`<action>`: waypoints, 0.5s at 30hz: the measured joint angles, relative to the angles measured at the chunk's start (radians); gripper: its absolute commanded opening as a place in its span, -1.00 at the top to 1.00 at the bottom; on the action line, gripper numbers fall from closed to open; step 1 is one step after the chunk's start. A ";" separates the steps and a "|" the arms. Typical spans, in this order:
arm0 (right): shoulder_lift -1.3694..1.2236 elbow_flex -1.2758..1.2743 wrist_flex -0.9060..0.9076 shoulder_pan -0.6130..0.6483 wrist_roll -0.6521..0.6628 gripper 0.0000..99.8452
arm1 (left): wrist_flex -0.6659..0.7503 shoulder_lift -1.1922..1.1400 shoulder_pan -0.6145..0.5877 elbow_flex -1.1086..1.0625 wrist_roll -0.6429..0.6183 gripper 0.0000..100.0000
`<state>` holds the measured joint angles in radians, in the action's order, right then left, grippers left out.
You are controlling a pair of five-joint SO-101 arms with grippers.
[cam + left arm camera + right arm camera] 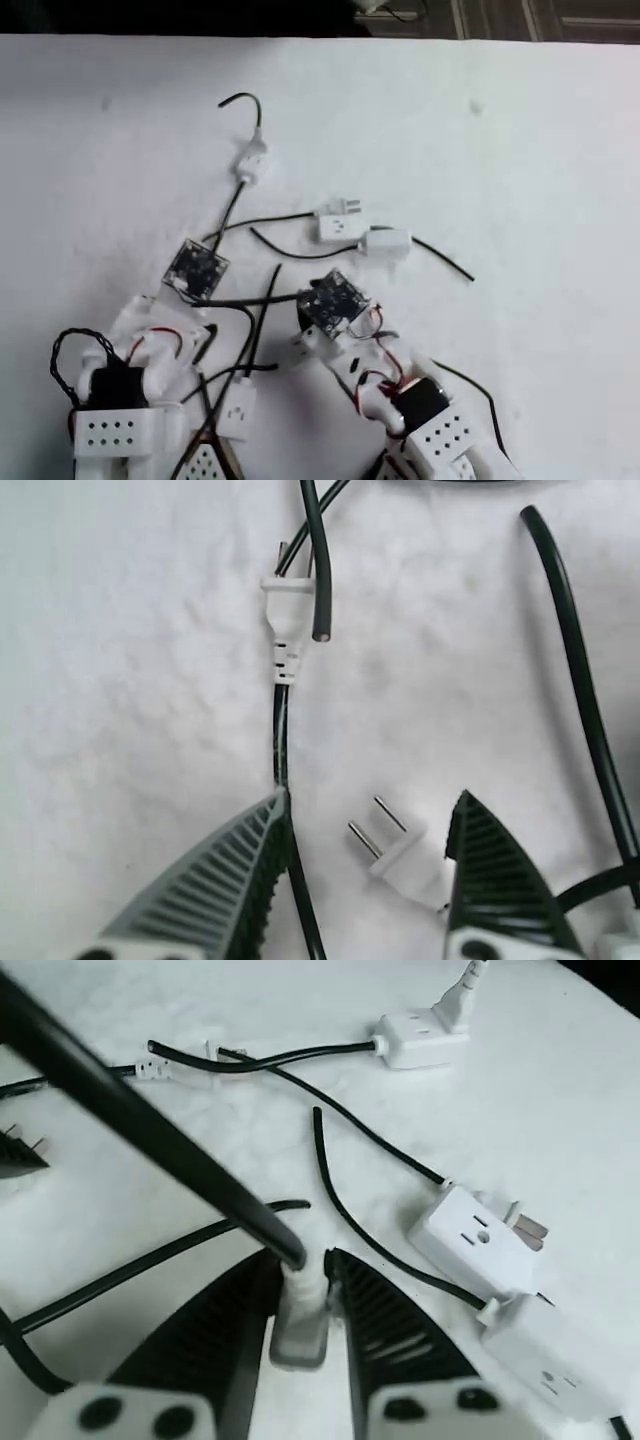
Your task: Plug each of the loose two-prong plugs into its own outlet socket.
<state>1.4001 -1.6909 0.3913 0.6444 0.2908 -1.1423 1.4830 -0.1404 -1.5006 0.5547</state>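
While the right gripper (302, 1265) is clamped nearly shut on the white body of a plug (298, 1320), with its black cord (150, 1125) running off from between the jaws, the left gripper (368, 808) stands wide open and holds nothing. A second plug (398, 848) lies flat on the table (120, 680) between the left fingers, close to one of them, with its prongs pointing away from the wrist. A third plug (285, 620) lies farther off on its own cord, and a loose cord end crosses it. Ahead of the right gripper sits a socket block (470, 1232) with a second block (545, 1365) just beside it, both near the held plug but apart from it. The plugs look small, light and hard, with smooth plastic that could slip. They are probably best pinched across the flat sides of the body just behind the prongs, never on the prongs or the cord. Each cord looks stiff and springy enough to twist a plug out of line. The blocks seem light too, so one would likely slide under a push unless the free gripper braces it.
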 measured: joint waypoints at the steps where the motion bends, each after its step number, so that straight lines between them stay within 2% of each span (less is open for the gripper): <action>1: 0.000 0.000 -0.006 0.000 0.000 0.97 | 0.000 0.000 0.000 0.000 0.000 0.48; 7: -0.002 0.021 -0.003 -0.028 -0.046 0.97 | 0.000 0.000 -0.025 0.000 0.000 0.47; 15: -0.002 0.267 0.328 -0.233 -0.367 0.97 | -0.051 0.000 -0.029 0.072 0.000 0.47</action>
<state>1.3986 -1.4239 0.7196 0.4112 -0.0760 -1.1930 1.4830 -0.1695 -1.4285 0.5547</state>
